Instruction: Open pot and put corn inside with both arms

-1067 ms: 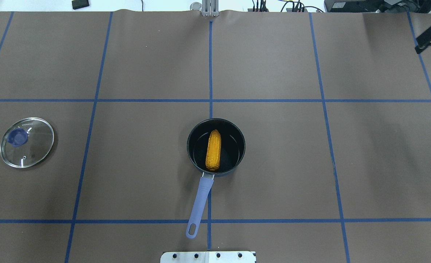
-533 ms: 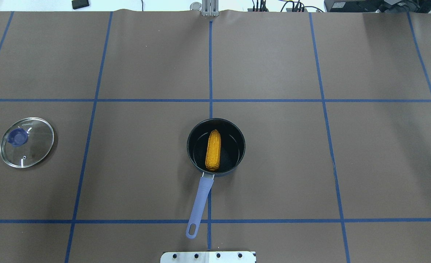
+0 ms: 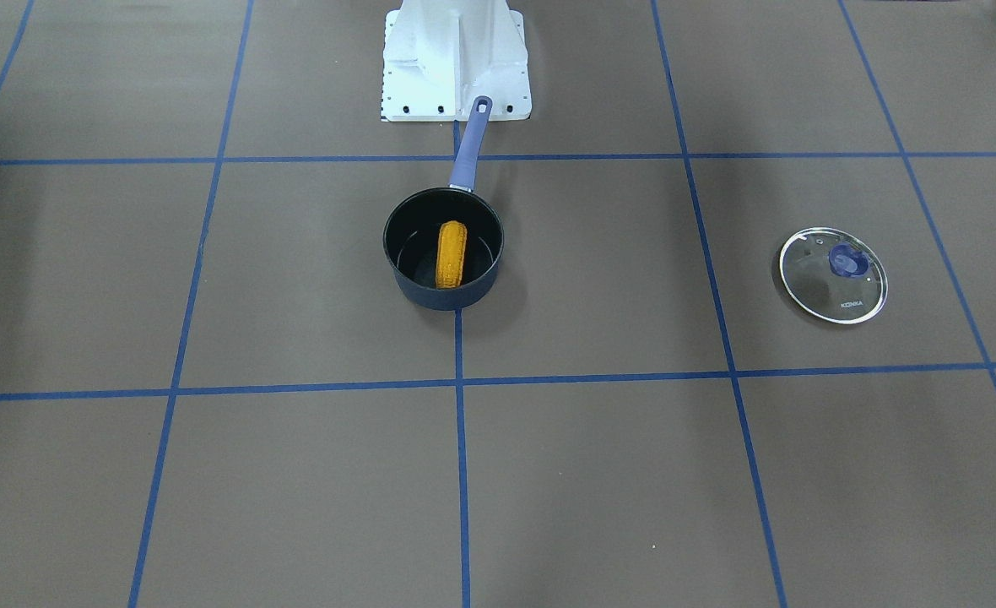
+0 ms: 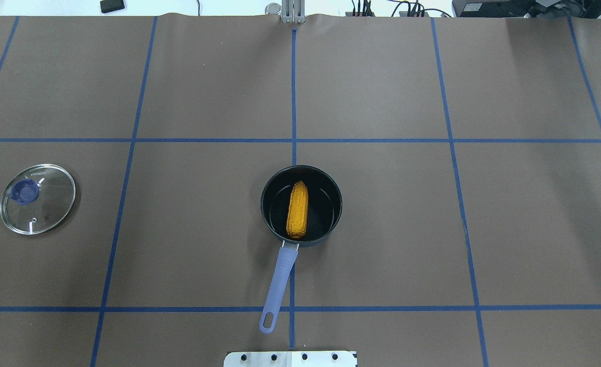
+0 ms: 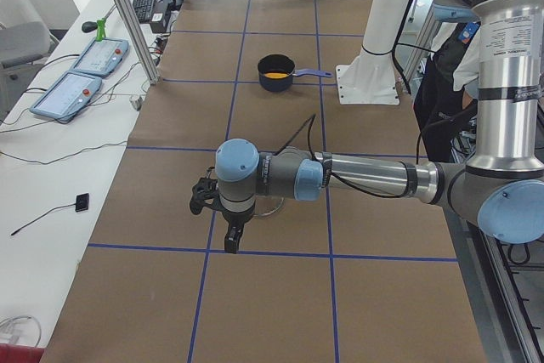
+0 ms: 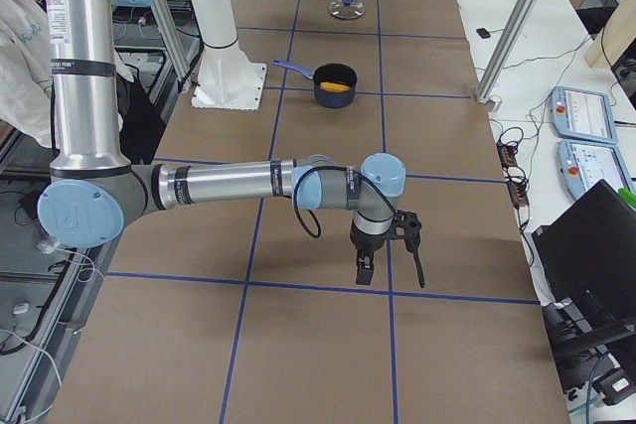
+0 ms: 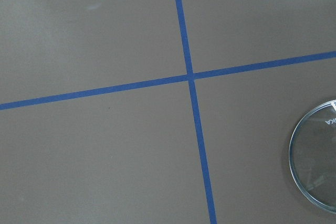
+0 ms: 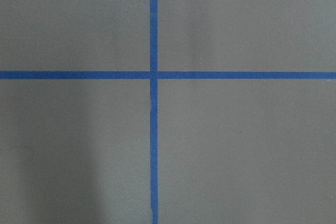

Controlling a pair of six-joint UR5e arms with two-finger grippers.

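Observation:
The dark pot (image 4: 333,204) stands open at the table's middle, its lilac handle (image 4: 279,285) pointing toward the robot base. The corn (image 4: 298,210) lies inside it, and also shows in the front view (image 3: 451,254). The glass lid (image 4: 37,199) with its blue knob lies flat far to the left, also seen in the front view (image 3: 833,274) and at the left wrist view's edge (image 7: 315,166). The left gripper (image 5: 217,218) hovers near the lid. The right gripper (image 6: 390,270) hovers over the table's right end. Both show only in side views; they are open.
The white base block (image 3: 456,59) stands just behind the pot handle. Blue tape lines (image 4: 294,140) divide the brown table cover. Control pendants (image 5: 81,74) and cables lie beyond the table's far edge.
The right gripper, seen at the overhead view's top right edge 1.1 s ago, has left that view. Pot, corn and lid have not moved.

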